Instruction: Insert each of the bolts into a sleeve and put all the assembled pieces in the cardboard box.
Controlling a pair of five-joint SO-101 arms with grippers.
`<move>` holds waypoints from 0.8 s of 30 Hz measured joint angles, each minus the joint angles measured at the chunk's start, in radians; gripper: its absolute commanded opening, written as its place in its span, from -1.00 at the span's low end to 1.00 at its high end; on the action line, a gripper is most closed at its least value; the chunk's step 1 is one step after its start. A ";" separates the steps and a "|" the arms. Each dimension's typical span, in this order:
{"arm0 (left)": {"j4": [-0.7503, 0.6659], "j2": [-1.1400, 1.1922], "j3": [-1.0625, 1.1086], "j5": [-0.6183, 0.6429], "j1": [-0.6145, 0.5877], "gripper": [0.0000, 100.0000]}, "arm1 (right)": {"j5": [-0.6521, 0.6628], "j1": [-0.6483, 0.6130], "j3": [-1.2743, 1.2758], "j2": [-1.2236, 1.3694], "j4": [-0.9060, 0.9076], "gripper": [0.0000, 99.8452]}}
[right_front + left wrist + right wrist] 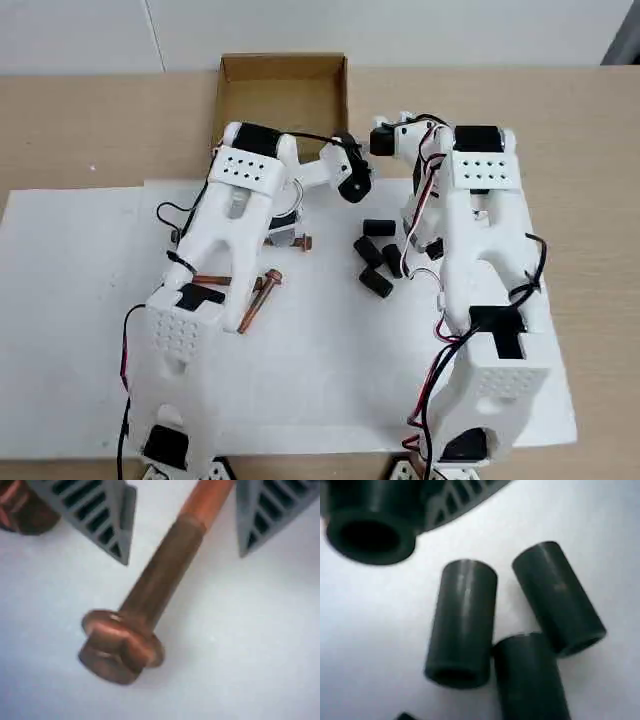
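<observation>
Left gripper point(184, 555): spread wide, astride bolt point(150, 595) lying flat on white surface point(330, 370), near far edge. Right gripper point(408, 250): low over loose sleeves point(462, 625), nearer right edge; opening indeterminable. Cardboard box point(283, 62): beyond far edge.

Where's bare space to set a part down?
Free: white sheet, near half between left arm and right arm, below bolts and sleeves; its left strip outside the left arm; cardboard box floor. Crowded: mid-sheet around bolts and sleeves.
</observation>
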 measured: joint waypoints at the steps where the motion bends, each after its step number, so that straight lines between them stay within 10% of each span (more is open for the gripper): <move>1: 0.000 0.008 -0.003 0.000 0.003 -0.73 | 0.000 0.000 0.000 0.000 0.000 -0.97; 24: 0.002 0.092 -0.023 0.000 0.037 -0.82 | 0.000 0.091 0.000 0.000 0.000 -0.97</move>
